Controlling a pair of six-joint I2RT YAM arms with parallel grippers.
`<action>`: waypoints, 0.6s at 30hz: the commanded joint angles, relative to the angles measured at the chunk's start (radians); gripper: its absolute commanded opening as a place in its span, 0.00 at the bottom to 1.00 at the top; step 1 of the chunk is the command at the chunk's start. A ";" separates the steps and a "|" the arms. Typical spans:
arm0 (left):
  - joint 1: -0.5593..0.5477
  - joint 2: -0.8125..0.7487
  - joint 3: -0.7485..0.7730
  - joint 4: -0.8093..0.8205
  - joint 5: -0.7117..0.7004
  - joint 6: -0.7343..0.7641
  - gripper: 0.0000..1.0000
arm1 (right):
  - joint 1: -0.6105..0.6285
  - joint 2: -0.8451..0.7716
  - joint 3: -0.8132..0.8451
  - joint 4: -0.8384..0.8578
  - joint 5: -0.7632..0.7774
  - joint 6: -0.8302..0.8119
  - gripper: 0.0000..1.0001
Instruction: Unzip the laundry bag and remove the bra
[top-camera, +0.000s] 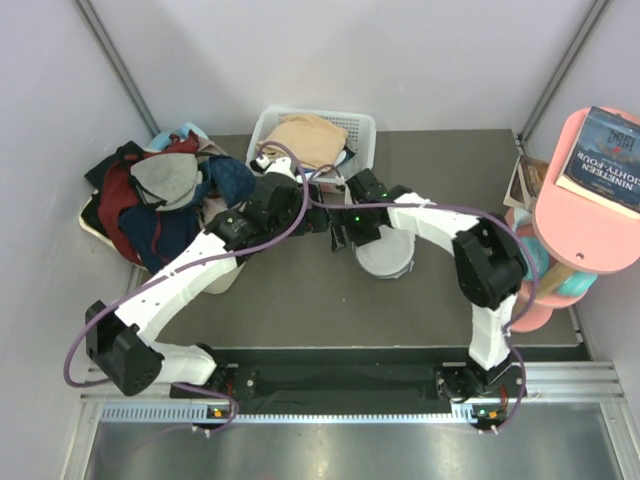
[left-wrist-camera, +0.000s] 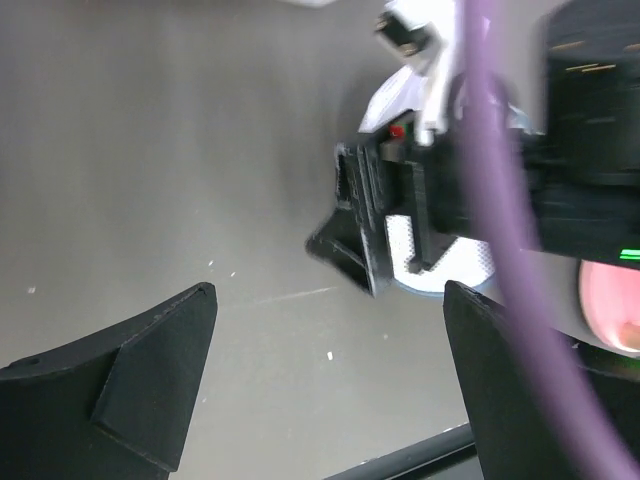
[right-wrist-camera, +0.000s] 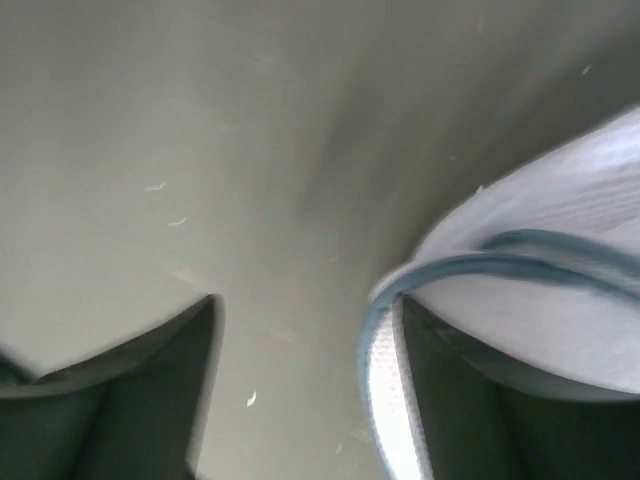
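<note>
The laundry bag (top-camera: 388, 258) sits on the surface (top-camera: 300, 300) near its middle, half hidden under the right arm. It looks grey through the mesh, but we cannot make out the bra itself. Our right end effector (right-wrist-camera: 305, 305) is spread open and holds nothing, and the bag's bluish rim lies just beside the inner face of one finger. Our left end effector (left-wrist-camera: 328, 300) is also wide open and empty, and it faces the right one from close by. Nothing pins the bag, so we judge the main risk to be that a pull on the zipper drags the whole pouch across the surface. We cannot see the zipper pull, so closing here may pinch only mesh or rim, which could slip free or snag. The two wrists are crowded, and the purple cable (left-wrist-camera: 500, 200) hangs across the left wrist view, so a careless reach could knock the arms together.
</note>
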 joint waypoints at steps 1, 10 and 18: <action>0.016 -0.095 0.006 0.017 -0.072 0.005 0.99 | -0.086 -0.222 0.005 0.062 -0.143 -0.053 0.86; 0.016 -0.145 0.011 0.086 -0.099 0.063 0.99 | -0.216 -0.479 -0.140 0.028 -0.193 -0.034 1.00; 0.033 -0.187 0.043 0.093 0.007 0.192 0.99 | -0.345 -0.616 -0.219 0.017 -0.202 -0.034 1.00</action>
